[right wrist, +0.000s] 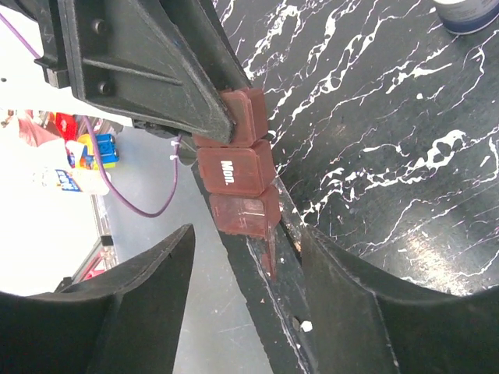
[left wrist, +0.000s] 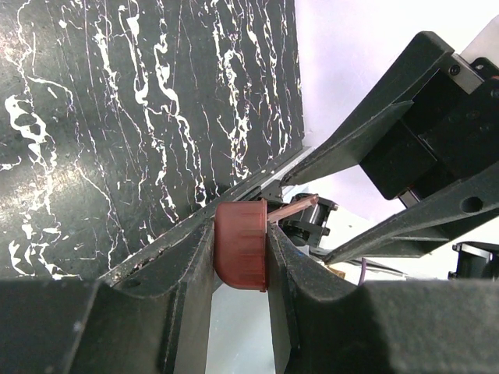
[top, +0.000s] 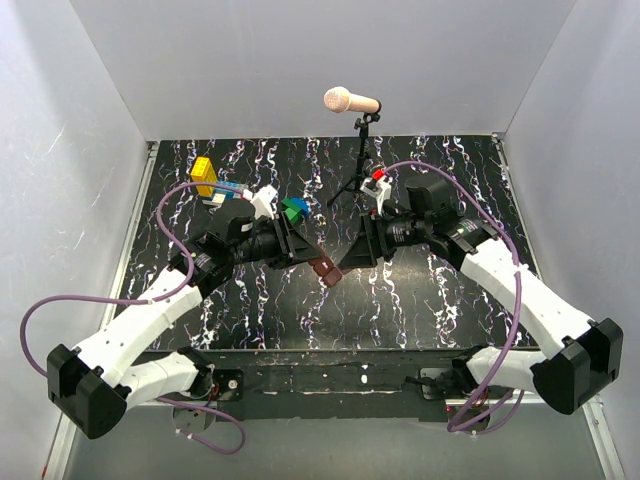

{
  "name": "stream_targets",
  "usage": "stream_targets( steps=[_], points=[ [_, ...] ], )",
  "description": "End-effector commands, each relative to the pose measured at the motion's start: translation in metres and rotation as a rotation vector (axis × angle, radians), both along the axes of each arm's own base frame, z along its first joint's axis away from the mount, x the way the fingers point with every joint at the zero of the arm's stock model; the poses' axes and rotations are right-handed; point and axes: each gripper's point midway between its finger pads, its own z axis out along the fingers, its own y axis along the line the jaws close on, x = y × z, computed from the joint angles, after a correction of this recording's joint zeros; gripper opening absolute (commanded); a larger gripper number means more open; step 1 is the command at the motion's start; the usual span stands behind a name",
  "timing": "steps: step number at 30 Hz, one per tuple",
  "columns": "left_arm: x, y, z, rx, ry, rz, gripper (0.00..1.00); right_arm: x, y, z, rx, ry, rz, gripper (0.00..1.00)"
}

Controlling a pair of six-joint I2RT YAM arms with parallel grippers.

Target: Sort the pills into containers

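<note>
Closest to the overhead camera are the two arm bases, bolted at the near edge of the black, white-veined table [top: 450,310]. Both arms reach inward, and their pincers meet over the middle of the table.

The left gripper [left wrist: 240,241] is clamped on one end of the reddish-brown pill box [left wrist: 240,261]. Its own wrist camera shows a finger pressed flat against each side of the box. From overhead, the pill box [top: 327,270] sticks out of the left gripper [top: 315,260] toward the right gripper [top: 350,256].

The right gripper [right wrist: 248,234] has its fingers spread apart. One stands on each side of the free end of the pill box [right wrist: 234,167], and neither touches it. This camera shows three compartments in a row, the middle lid marked "Mon." The end compartment nearest the right gripper looks clearer than the others, and a thin flap sticks out beside it. I cannot tell whether anything lies inside.

Farther back on the table, a yellow block [top: 203,172] sits near the far-left corner. A green block [top: 293,210] lies just behind the left gripper. A microphone [top: 350,100] stands on a black stand at the far middle.
</note>
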Motion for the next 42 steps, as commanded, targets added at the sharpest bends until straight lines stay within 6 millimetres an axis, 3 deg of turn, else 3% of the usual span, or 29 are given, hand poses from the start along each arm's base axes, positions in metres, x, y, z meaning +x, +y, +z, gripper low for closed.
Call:
stream_targets(
  steps=[1,7,18,22,26,32,34,36,42],
  points=[
    [-0.002,-0.003,0.011,-0.020,-0.031,-0.035,0.00,-0.001,-0.001,0.002,0.003,-0.016,0.040,0.61],
    [-0.001,-0.005,0.010,-0.020,-0.027,-0.037,0.00,-0.002,-0.003,-0.008,-0.024,0.015,0.050,0.54],
    [-0.001,-0.005,0.009,-0.019,-0.027,-0.039,0.00,-0.001,0.000,-0.011,-0.017,0.039,0.063,0.01],
    [0.000,-0.005,0.008,-0.014,-0.023,-0.038,0.01,-0.001,-0.001,-0.012,-0.025,0.041,0.054,0.01],
    [0.002,-0.005,0.008,-0.011,-0.027,-0.032,0.23,0.001,-0.002,-0.012,-0.034,0.034,0.036,0.01],
    [0.003,-0.005,0.006,-0.002,-0.026,-0.029,0.78,0.003,-0.006,-0.014,-0.053,0.025,0.006,0.01],
    [0.005,-0.005,0.006,0.002,-0.028,-0.024,0.92,0.005,-0.006,-0.013,-0.052,0.020,-0.007,0.01],
    [0.006,-0.004,0.005,0.007,-0.027,-0.019,0.98,0.005,-0.006,-0.014,-0.055,0.017,-0.013,0.01],
    [0.008,-0.002,0.005,0.025,-0.038,-0.009,0.98,0.013,-0.009,-0.022,-0.091,0.028,-0.063,0.01]
  ],
)
